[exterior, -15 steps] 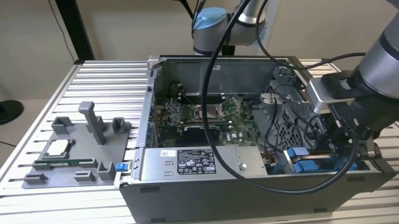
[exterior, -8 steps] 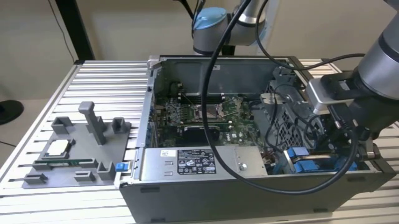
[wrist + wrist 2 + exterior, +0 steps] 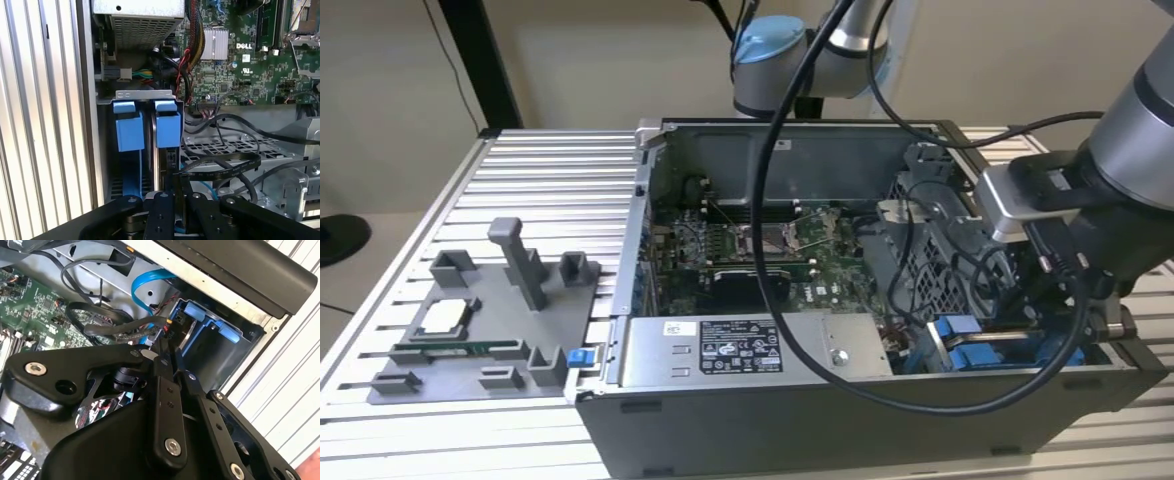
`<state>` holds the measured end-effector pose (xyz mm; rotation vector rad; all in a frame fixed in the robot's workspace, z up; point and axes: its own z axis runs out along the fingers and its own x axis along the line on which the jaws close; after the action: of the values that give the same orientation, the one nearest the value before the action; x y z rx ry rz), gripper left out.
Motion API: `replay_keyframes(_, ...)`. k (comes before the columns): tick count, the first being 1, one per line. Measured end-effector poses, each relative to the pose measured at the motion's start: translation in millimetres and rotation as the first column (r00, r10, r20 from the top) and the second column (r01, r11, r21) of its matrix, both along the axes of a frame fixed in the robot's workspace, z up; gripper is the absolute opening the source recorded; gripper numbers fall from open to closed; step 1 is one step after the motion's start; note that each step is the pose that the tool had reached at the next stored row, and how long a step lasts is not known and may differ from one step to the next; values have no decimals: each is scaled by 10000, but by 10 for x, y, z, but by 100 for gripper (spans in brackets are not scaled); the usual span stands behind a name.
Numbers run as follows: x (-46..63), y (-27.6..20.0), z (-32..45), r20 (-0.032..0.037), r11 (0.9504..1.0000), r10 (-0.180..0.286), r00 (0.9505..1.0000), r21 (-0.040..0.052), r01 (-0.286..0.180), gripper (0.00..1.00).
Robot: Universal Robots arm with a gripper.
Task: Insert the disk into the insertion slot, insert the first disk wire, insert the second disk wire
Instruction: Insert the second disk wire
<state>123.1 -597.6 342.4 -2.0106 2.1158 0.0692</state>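
Fingers (image 3: pixel 167 390) of the gripper (image 3: pixel 175 200) are pinched shut on a black wire (image 3: pixel 220 167), its plug held just at the end of the disk (image 3: pixel 165 150), probably so it lines up with the socket. That disk already sits on edge in the insertion slot (image 3: pixel 145 94), between blue tabs (image 3: pixel 129 130), inside the open computer case (image 3: pixel 854 410).

A grey fixture tray (image 3: pixel 474 335) lies on the slatted table (image 3: pixel 400 250) beside the open computer case (image 3: pixel 787 140).
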Motion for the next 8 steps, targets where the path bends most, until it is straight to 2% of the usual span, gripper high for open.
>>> replay_keyframes(8,1,1,-4,13,10000,2,10000,0,-2,0)
